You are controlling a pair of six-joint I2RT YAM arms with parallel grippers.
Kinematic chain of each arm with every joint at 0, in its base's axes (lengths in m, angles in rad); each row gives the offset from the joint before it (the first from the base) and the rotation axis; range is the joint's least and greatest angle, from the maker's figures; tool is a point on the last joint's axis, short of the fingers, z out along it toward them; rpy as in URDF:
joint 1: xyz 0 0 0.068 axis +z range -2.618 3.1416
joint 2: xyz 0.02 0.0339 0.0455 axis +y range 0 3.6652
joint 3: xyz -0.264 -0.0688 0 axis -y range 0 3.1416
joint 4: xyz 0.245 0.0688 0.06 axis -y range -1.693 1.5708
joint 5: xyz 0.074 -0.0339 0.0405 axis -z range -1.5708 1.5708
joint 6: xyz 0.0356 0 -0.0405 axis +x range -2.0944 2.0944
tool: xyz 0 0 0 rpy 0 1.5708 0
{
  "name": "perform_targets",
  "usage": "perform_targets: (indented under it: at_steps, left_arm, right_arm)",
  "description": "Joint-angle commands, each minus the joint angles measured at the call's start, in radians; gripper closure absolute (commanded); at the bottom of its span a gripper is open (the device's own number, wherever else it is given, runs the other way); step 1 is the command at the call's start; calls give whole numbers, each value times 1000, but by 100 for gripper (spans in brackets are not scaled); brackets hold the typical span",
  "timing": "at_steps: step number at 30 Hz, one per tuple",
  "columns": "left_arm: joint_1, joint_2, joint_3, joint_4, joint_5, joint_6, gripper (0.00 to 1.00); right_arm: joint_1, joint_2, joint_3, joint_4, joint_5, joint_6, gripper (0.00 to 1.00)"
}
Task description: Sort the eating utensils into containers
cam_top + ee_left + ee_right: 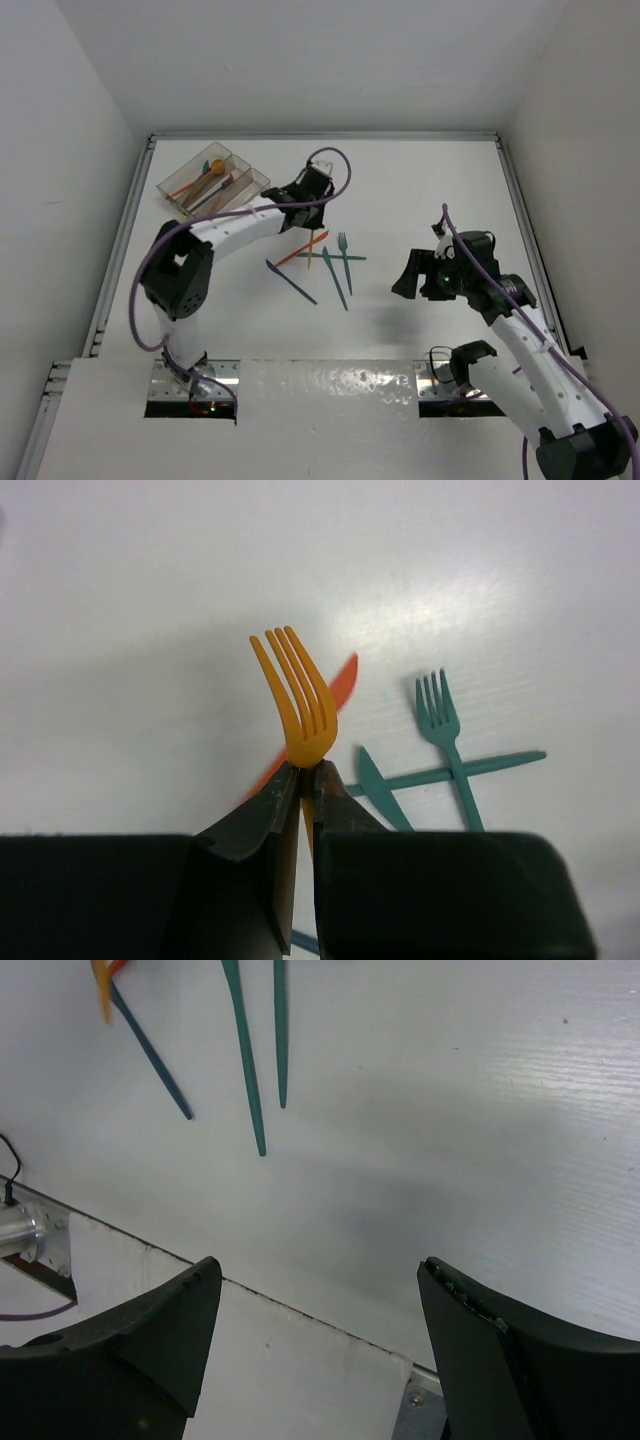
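Orange fork (298,705) gripped in the closed left hand (300,780), handle sticking out below the fingers, held just right of the tray (175,200), right hand (315,1270) spread open farther right, loose utensils (335,265) left on the counter (420,190) between.

Bright, even overhead light; soft shadows, mild glare on the table (480,590); focus sharp
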Motion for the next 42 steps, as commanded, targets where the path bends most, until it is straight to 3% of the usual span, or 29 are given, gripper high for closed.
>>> perform_targets:
  at_steps: [1,5,10,14,22,29,30,33,42]
  left_arm:
    - [84,-163,75,37,8,283,100]
    - [281,-240,61,81,49,587,100]
    - [470,-248,50,190,95,845,100]
    - [547,-196,46,265,113,1044,100]
    - [624,19,122,291,150,1227,100]
    - [644,122,162,310,182,1238,100]
    - [642,127,164,308,186,1237,98]
    - [642,125,158,314,198,1195,75]
    - [607,-60,76,356,155,915,66]
  right_arm:
    - [4,11,12,48,4,-14,21]
    - [4,28,11,76,-4,-11,21]
    - [4,65,12,105,-8,-6,21]
    - [4,99,20,122,-10,1,21]
    - [4,183,55,94,4,-5,21]
    - [4,228,78,85,9,-2,21]
    - [4,231,81,87,10,-2,21]
    - [5,240,86,94,12,3,21]
    - [4,212,61,122,10,14,21]
